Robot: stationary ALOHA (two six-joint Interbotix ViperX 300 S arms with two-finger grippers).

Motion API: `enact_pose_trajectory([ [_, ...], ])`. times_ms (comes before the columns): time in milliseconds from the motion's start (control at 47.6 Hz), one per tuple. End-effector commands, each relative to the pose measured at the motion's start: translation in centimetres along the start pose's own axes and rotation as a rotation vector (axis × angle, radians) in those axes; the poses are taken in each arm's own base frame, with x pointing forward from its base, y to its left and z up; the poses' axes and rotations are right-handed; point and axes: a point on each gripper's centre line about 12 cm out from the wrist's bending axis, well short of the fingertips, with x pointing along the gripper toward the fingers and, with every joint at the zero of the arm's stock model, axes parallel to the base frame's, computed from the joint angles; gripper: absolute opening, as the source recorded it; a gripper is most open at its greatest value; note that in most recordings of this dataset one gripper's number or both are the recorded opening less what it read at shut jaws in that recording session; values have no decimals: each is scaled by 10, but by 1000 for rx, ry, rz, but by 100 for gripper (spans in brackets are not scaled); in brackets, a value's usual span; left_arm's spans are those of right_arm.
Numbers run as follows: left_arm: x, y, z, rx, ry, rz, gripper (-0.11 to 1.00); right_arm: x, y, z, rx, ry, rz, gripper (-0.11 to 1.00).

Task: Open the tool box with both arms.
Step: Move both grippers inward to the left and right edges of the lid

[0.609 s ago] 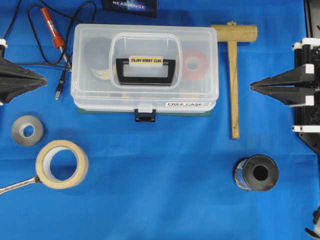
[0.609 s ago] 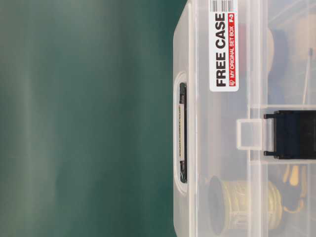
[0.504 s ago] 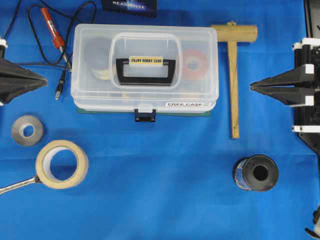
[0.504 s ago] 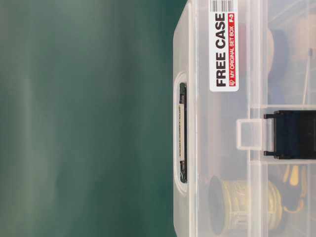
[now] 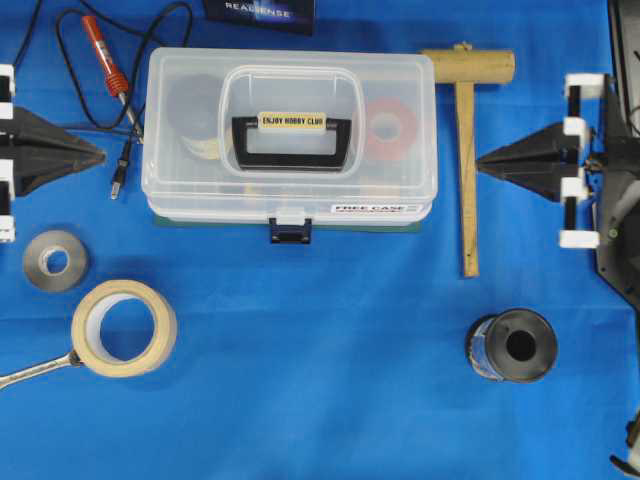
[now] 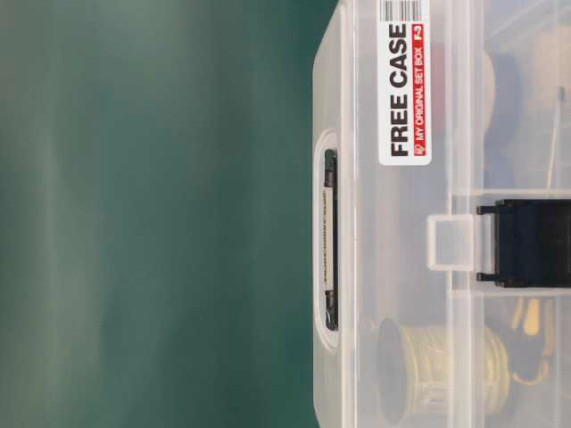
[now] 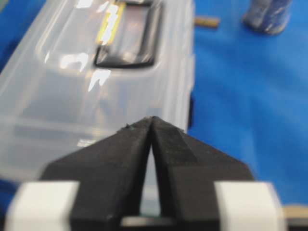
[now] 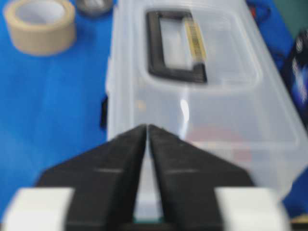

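The tool box [image 5: 290, 135], a clear plastic case with a black handle [image 5: 291, 143] and yellow label, lies shut on the blue cloth. Its dark latch [image 5: 290, 232] sits closed at the front edge. My left gripper [image 5: 103, 155] is shut and empty, its tips pointing at the box's left end a short gap away. My right gripper [image 5: 480, 160] is also shut and empty, pointing at the right end from beyond the mallet. The left wrist view shows the tool box [image 7: 96, 72] just past the closed tips [image 7: 151, 118]. In the right wrist view the tool box [image 8: 202, 110] lies beyond the closed tips [image 8: 147, 126]. The table-level view shows the latch [image 6: 526, 242] closed.
A wooden mallet [image 5: 467, 150] lies between the right gripper and the box. A soldering iron [image 5: 105, 60] with its cable lies at the box's back left. Masking tape [image 5: 123, 327], a grey tape roll [image 5: 55, 260] and a wrench [image 5: 35, 370] sit front left. A black roll [image 5: 512, 346] stands front right.
Both grippers have moved inward toward the box's ends, the left to the right and the right to the left. The box has not moved.
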Motion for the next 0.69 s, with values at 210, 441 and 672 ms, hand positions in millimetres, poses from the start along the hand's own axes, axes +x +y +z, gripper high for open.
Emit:
enact_pose_trajectory([
  [210,8,19,-36,-33,155,90,75,26,-21,-30,39,205,-89,84],
  [441,24,30,-46,-52,200,133,86,41,-35,-44,62,305,-139,83],
  [672,40,32,-41,-28,153,135,86,55,-40,-45,68,310,-153,83],
])
